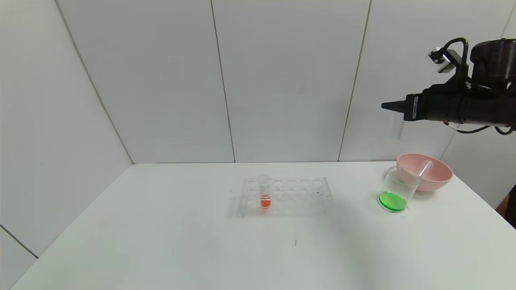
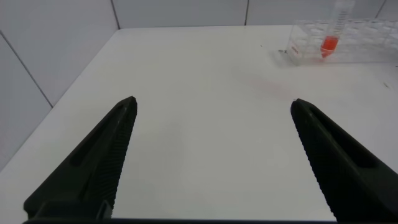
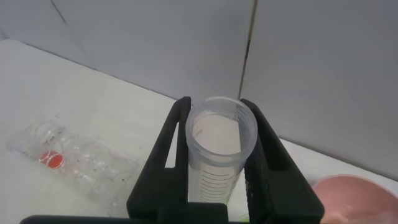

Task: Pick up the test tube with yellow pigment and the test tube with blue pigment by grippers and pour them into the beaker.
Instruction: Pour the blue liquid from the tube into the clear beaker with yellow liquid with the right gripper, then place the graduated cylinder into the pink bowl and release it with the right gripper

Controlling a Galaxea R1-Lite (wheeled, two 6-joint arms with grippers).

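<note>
My right gripper (image 1: pixel 389 106) is raised high at the right, above and behind the beaker (image 1: pixel 397 189). It is shut on a clear ridged tube (image 3: pixel 221 134) that looks empty; the tube hangs below the fingers (image 1: pixel 399 127). The beaker holds bright green liquid and sits against the pink bowl (image 1: pixel 441 171). A second clear empty tube (image 1: pixel 424 167) lies tilted in the bowl. No yellow or blue liquid shows anywhere. My left gripper (image 2: pixel 212 104) is open and empty, low over bare table, outside the head view.
A clear tube rack (image 1: pixel 290 193) stands mid-table with one tube of orange-red liquid (image 1: pixel 265 197); both also show in the left wrist view, rack (image 2: pixel 367 34) and tube (image 2: pixel 330 42). White walls close the back and sides.
</note>
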